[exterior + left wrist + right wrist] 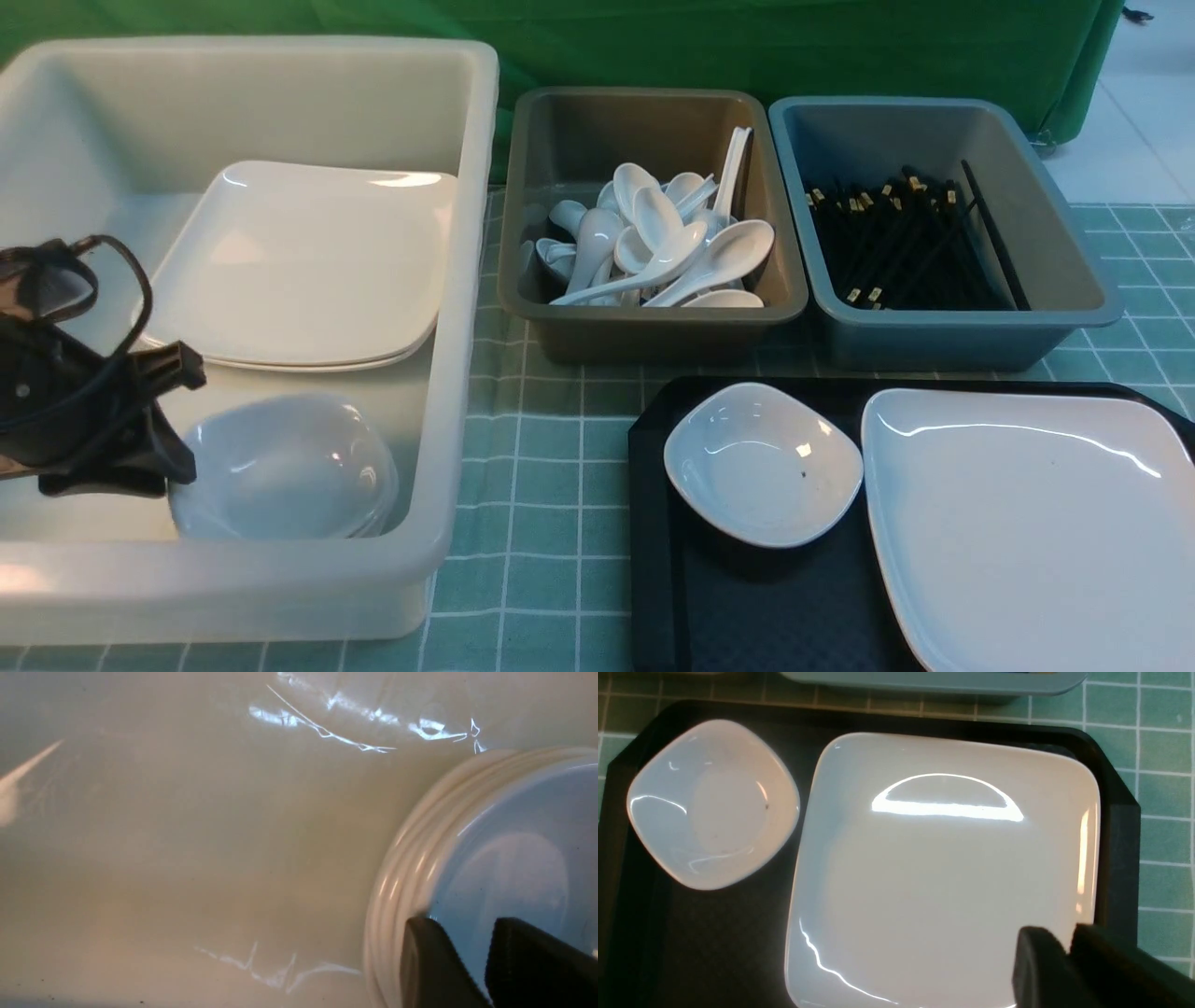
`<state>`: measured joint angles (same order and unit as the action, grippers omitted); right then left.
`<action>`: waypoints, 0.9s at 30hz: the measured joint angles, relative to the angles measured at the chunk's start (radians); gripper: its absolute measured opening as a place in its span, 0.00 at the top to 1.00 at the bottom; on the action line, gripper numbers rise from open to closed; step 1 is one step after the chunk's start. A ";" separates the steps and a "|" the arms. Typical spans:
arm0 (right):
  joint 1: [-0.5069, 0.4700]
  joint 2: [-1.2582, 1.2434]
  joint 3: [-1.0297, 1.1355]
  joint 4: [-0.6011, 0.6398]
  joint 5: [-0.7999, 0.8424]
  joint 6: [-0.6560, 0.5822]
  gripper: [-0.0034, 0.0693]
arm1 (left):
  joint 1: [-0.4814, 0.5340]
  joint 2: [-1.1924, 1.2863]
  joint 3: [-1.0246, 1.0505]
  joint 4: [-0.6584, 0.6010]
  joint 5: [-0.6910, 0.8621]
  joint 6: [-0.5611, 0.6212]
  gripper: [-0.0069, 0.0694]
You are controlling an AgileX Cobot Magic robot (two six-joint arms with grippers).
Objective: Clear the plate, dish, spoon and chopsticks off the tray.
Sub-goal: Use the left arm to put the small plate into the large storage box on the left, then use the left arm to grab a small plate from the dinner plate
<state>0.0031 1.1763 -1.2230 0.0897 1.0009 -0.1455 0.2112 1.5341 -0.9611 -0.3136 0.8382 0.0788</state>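
Observation:
On the black tray point(747, 607) at the front right sit a small deep white dish point(761, 462) and, to its right, the large white plate point(1027, 523). From the right wrist, the plate point(943, 872) and the dish point(712, 805) lie side by side on the tray point(714, 933). My right gripper point(1064, 935) hovers over the plate's edge, its fingers slightly open with nothing seen between them. My left gripper point(187, 415) is inside the white tub, open point(460, 926) at the rim of a stack of small dishes point(514, 858).
The white tub point(448, 280) at the left holds stacked large plates point(299, 261) and the stacked dishes point(289, 467). Behind the tray, a brown-grey tub point(644, 317) holds several white spoons point(653, 243). A blue-grey tub point(962, 336) holds black chopsticks point(906, 247).

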 joint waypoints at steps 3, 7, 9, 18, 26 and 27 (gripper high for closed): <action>0.000 0.000 0.000 0.000 0.000 0.000 0.77 | 0.000 -0.007 -0.030 0.016 0.041 -0.001 0.50; 0.000 0.000 0.000 0.000 0.000 0.000 0.76 | 0.000 -0.040 -0.151 0.051 0.160 -0.008 0.32; 0.000 0.000 0.000 0.000 0.000 0.000 0.76 | -0.026 -0.069 -0.254 0.063 0.198 -0.010 0.30; 0.000 0.000 0.000 0.000 0.000 0.000 0.76 | -0.524 -0.049 -0.494 0.068 0.130 -0.073 0.70; 0.000 0.000 0.000 0.000 0.008 0.000 0.76 | -0.852 0.330 -0.709 0.204 0.118 -0.109 0.84; 0.000 0.000 0.000 0.000 0.009 0.000 0.76 | -0.859 0.373 -0.733 0.214 0.122 -0.109 0.81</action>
<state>0.0031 1.1763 -1.2230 0.0897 1.0102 -0.1455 -0.6477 1.9071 -1.6943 -0.0994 0.9606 -0.0301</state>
